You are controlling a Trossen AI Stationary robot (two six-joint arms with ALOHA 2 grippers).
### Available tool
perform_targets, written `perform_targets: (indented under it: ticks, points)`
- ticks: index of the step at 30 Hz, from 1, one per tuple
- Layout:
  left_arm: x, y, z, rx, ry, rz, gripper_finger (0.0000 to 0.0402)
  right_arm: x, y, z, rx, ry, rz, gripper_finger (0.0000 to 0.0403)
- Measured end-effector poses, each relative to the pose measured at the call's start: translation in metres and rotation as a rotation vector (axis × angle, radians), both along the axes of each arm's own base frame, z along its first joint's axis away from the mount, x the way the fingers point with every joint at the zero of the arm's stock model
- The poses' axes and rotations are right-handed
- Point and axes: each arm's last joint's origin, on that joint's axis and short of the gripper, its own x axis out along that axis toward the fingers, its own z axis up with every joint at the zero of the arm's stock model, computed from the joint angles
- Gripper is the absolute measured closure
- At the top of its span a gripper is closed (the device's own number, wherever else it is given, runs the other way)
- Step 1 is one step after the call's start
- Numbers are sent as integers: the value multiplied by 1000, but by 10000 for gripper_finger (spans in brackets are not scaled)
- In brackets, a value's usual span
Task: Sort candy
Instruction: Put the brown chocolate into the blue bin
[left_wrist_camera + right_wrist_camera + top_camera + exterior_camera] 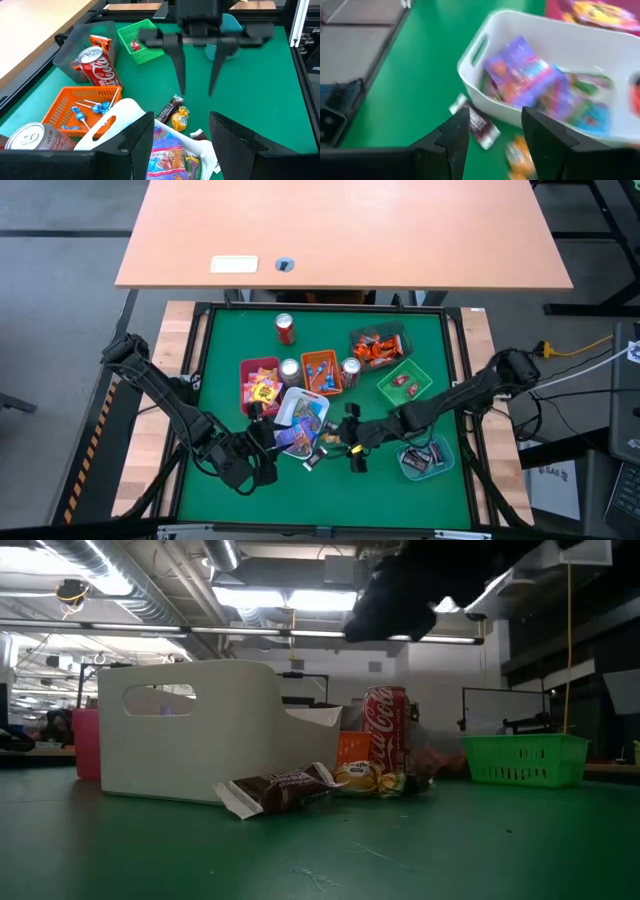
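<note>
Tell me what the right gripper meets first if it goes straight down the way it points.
Probably the brown-wrapped candy beside the white tray. The right gripper hangs open just above it, though the height is hard to judge.

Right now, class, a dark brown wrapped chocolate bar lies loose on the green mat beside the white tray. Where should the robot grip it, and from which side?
Grip the dark brown wrapped chocolate bar across its narrow middle, coming straight down from above. It lies flat and long on the green mat, so only its long edges offer a hold. It sits close by the white plastic tray, so turn the open jaws of the right gripper to clear that wall.
</note>
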Motion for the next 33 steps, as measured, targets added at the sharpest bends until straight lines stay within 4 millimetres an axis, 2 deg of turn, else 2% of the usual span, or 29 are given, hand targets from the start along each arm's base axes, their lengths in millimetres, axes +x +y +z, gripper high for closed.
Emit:
perform_targets:
  ticks: [8, 22, 27, 33]
  points:
    - [2, 2, 0, -2, -2, 7, 224, 20, 11, -36, 23, -11, 69, 223]
    - [2, 2, 1, -9, -7, 8, 224, 30, 15, -92, -57, 74, 95, 223]
    - [2, 2, 0, -8, -6, 7, 224, 33, 16, -106, -53, 84, 104, 223]
    - [2, 2, 0, -8, -6, 7, 224, 34, 18, -112, -36, 88, 124, 225]
